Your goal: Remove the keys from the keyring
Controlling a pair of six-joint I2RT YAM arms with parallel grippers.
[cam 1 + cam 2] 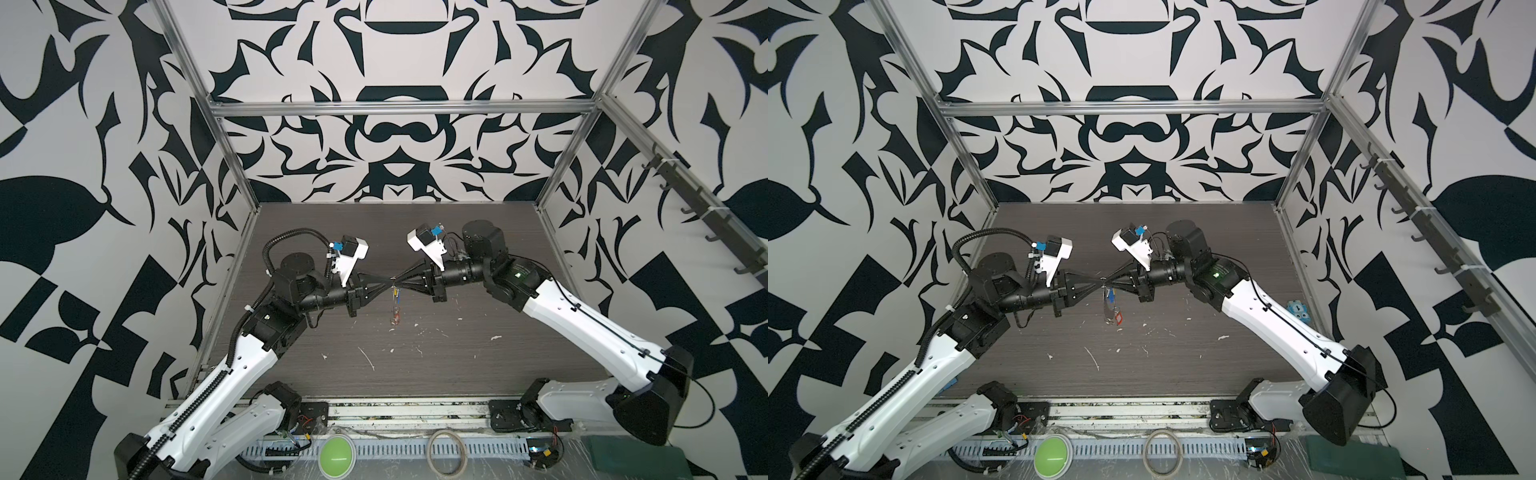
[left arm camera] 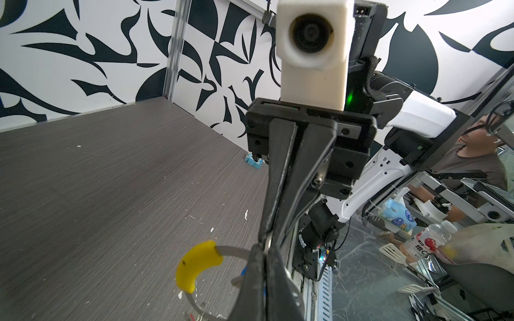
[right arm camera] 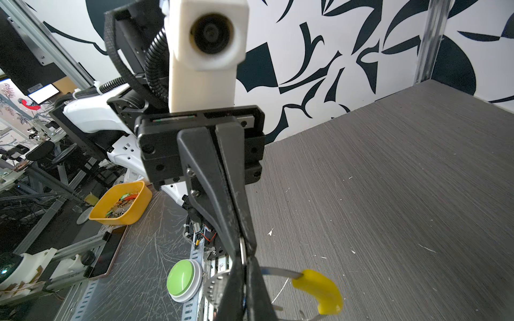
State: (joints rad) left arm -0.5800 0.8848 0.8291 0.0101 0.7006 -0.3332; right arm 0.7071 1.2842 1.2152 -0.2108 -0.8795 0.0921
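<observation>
My left gripper (image 1: 389,286) and right gripper (image 1: 400,285) meet tip to tip above the middle of the table in both top views. Both are shut on the top of the keyring (image 1: 1108,305), a thin grey wire loop that hangs below them. Its yellow sleeve (image 2: 196,265) shows in the left wrist view beside my left gripper (image 2: 263,251). The same sleeve (image 3: 319,289) lies beside my right gripper (image 3: 246,262) in the right wrist view. The keys hang on the loop, with a blue tag (image 1: 1111,297) high up and a red tag (image 1: 1119,319) lower down.
White flecks are scattered over the grey wood-grain table (image 1: 415,365). A green button (image 1: 336,457) and a beige hoop (image 1: 446,451) lie on the front rail. A small blue toy (image 1: 1298,309) sits by the right wall. A yellow bin (image 3: 122,207) stands off the table.
</observation>
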